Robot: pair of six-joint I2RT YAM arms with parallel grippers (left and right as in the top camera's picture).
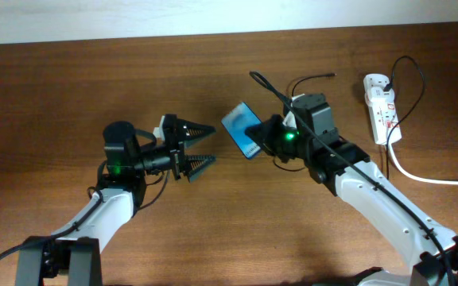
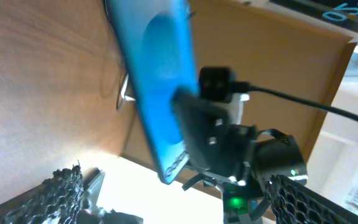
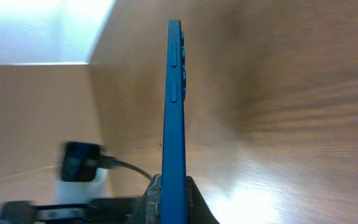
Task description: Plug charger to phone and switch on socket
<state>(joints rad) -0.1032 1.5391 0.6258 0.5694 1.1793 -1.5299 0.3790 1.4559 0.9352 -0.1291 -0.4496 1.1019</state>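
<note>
left gripper released, jaws wide, facing phone | right gripper clenched on phone edge, phone just ahead of left gripper | socket on table, well behind right gripper

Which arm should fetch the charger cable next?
Left. The left gripper is open and empty, while the right gripper is shut on the slim blue phone. The thin black charger cable lies beyond that gripper, so probably a long reach.
</note>
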